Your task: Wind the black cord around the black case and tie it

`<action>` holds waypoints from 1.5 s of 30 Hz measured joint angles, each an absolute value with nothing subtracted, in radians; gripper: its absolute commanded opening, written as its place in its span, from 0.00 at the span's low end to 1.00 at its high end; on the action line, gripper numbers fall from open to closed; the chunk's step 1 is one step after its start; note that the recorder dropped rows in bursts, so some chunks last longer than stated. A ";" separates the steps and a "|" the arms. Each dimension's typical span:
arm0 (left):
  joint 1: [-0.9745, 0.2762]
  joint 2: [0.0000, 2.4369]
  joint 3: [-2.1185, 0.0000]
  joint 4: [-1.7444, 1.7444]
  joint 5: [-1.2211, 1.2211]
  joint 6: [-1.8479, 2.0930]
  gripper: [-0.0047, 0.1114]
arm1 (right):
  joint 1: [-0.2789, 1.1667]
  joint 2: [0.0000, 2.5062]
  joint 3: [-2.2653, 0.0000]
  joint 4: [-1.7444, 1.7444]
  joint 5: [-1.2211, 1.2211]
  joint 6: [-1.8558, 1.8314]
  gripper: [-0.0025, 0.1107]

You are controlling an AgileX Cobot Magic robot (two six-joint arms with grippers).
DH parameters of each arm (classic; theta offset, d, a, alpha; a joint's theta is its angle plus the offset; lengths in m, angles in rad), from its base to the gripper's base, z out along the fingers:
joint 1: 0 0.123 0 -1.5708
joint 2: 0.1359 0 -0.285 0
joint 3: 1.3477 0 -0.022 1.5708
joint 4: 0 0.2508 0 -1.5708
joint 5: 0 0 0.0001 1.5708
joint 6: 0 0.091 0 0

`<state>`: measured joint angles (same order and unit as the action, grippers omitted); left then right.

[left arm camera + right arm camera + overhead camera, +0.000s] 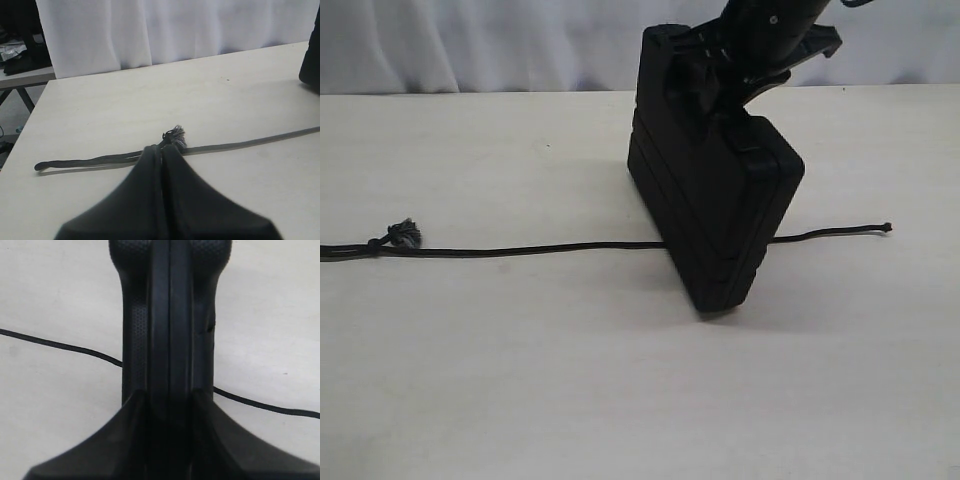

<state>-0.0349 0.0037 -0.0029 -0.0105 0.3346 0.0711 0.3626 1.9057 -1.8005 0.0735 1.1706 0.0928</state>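
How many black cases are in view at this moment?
1. The black case stands on edge, its top clamped by the right gripper, with the black cord emerging on both sides of it. Nothing suggests a hidden second one.

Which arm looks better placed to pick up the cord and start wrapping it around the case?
Left. The right claw is busy holding the black case upright over the black cord; the left claw is shut, seemingly empty, and faces the cord's frayed knot.
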 measured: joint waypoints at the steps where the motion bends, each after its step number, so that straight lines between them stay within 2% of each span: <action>1: -0.035 0.004 -0.003 -0.011 0.335 0.071 0.04 | 0.363 1.904 -1.800 0.074 1.171 0.095 0.06; 10: -0.035 0.004 -0.003 -0.011 0.335 0.071 0.04 | 0.363 1.837 -1.761 0.037 1.172 0.326 0.06; 15: -0.035 0.004 -0.003 -0.011 0.335 0.071 0.04 | 0.363 1.803 -1.667 0.078 1.157 0.345 0.06; 28: -0.035 0.004 -0.003 -0.011 0.335 0.071 0.04 | 0.421 1.788 -1.654 0.025 1.163 0.374 0.06; 32: -0.035 0.004 -0.003 -0.011 0.335 0.071 0.04 | 0.432 1.788 -1.654 -0.006 1.151 0.394 0.14; 37: -0.035 0.004 -0.003 -0.011 0.335 0.071 0.04 | 0.432 1.788 -1.652 -0.027 1.145 0.400 0.30; 45: -0.035 0.004 -0.003 -0.011 0.335 0.071 0.04 | 0.432 1.773 -1.660 -0.055 1.093 0.403 0.30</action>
<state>-0.0349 0.0037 -0.0029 -0.0105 0.3346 0.0711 0.4323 1.7732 -1.6603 -0.0549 1.0927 0.4026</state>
